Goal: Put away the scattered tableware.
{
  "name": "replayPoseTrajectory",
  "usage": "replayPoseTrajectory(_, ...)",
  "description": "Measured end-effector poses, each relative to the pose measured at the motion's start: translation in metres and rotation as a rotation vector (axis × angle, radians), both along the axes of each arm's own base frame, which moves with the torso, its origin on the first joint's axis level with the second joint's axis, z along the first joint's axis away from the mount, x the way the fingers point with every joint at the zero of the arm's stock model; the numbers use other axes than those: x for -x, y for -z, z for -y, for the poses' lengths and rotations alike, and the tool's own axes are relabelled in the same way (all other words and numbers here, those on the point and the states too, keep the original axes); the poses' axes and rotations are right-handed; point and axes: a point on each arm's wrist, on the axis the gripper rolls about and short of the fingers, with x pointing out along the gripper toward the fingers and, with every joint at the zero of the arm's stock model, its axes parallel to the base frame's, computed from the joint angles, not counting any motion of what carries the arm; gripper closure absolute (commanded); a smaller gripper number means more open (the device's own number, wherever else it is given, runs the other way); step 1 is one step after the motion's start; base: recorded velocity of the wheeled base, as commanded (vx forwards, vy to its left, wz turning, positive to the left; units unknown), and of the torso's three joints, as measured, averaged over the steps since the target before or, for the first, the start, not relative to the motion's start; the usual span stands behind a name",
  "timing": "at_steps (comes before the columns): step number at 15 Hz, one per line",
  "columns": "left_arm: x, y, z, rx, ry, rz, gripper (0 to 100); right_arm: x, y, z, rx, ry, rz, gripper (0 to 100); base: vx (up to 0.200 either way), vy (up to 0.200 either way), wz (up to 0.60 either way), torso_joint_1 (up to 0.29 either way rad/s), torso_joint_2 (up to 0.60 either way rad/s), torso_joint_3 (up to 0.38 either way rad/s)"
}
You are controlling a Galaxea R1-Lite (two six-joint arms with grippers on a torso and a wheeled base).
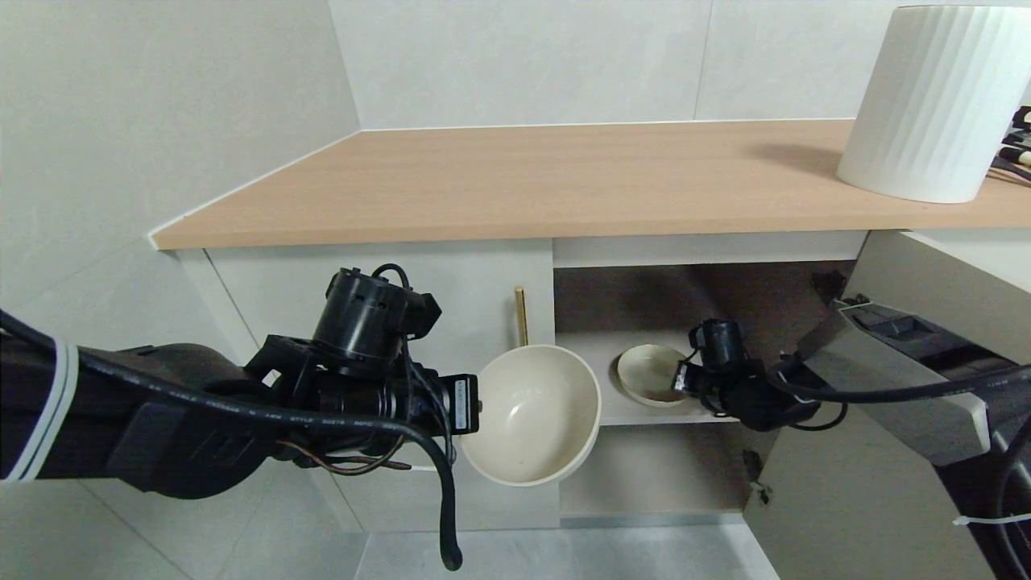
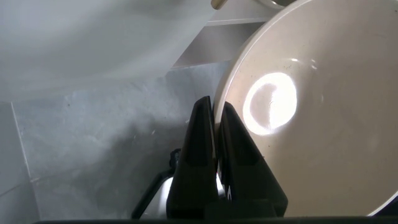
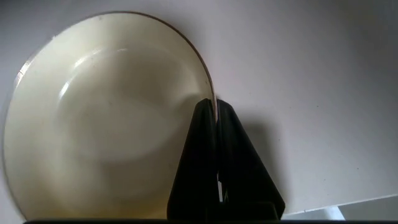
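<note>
Bowl (image 1: 536,415) pinched at its rim in your left gripper (image 2: 216,115), plate (image 1: 651,373) on shelf (image 1: 596,354), rim clamped by your right gripper (image 3: 216,118)

The shelf (image 1: 584,352) is bare along its left edge and back. The plate (image 1: 648,372) and right gripper (image 1: 683,377) take the front middle; the bowl (image 1: 532,415) hangs before the left front corner.
</note>
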Motion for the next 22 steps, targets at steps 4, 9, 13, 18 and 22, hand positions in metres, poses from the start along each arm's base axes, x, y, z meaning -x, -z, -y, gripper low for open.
replayPoseTrajectory(4,0.000,0.000,0.000,0.000,0.000,0.000,100,-0.001,0.001,0.000,0.002,0.002,0.000,0,0.000,0.000,0.00,0.000,0.00,0.000)
replayPoseTrajectory(9,0.000,0.000,0.000,-0.001,0.000,-0.001,100,-0.001,0.001,0.000,0.002,0.002,0.001,0,0.000,0.000,0.00,0.000,0.00,0.000)
replayPoseTrajectory(13,-0.001,0.001,0.000,-0.002,0.001,-0.001,100,0.004,-0.006,0.001,-0.004,0.007,-0.007,0,0.000,0.000,0.00,0.000,0.00,0.000)
replayPoseTrajectory(18,0.001,0.016,0.016,-0.063,0.023,-0.014,100,0.060,-0.065,-0.019,-0.022,-0.125,-0.100,0,0.000,0.000,0.00,0.000,0.00,0.000)
replayPoseTrajectory(22,0.005,0.040,0.031,-0.183,0.045,-0.055,100,0.128,-0.116,-0.055,-0.010,-0.309,-0.165,0,0.000,0.000,0.00,0.000,0.00,0.000)
